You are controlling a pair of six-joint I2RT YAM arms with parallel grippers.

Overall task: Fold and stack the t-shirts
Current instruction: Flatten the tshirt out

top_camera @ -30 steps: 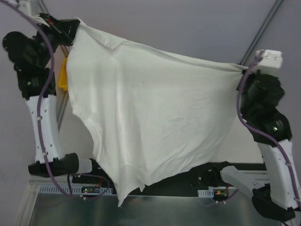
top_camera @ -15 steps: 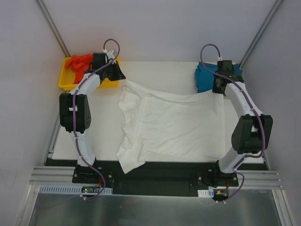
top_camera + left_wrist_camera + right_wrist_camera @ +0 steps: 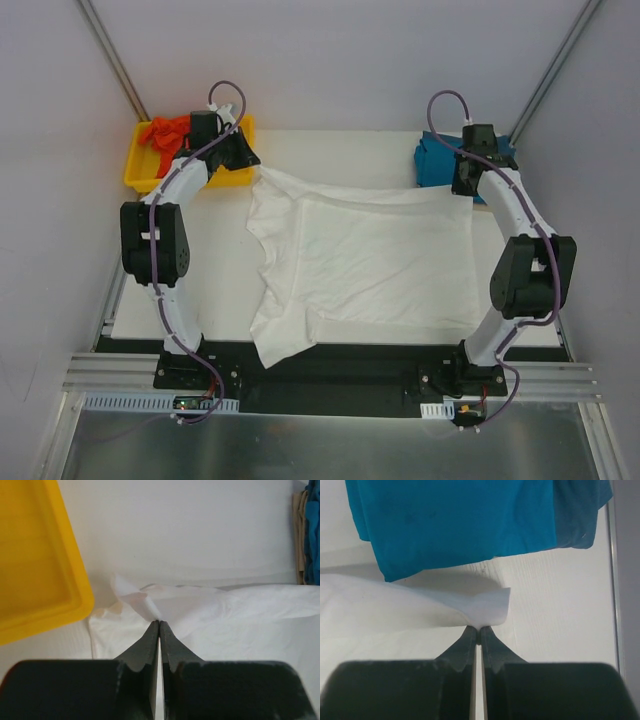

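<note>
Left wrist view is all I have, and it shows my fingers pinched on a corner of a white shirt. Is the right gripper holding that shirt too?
Observer: Yes. The right gripper is shut on the other far corner of the white shirt, just in front of the teal shirt.
Operator: Is the shirt lying flat?
Observer: It is mostly spread on the table, but its left side is bunched and its near left corner hangs over the table's near edge.
Operator: Is there anything in the yellow tray?
Observer: An orange shirt lies in the left part of the tray.
</note>
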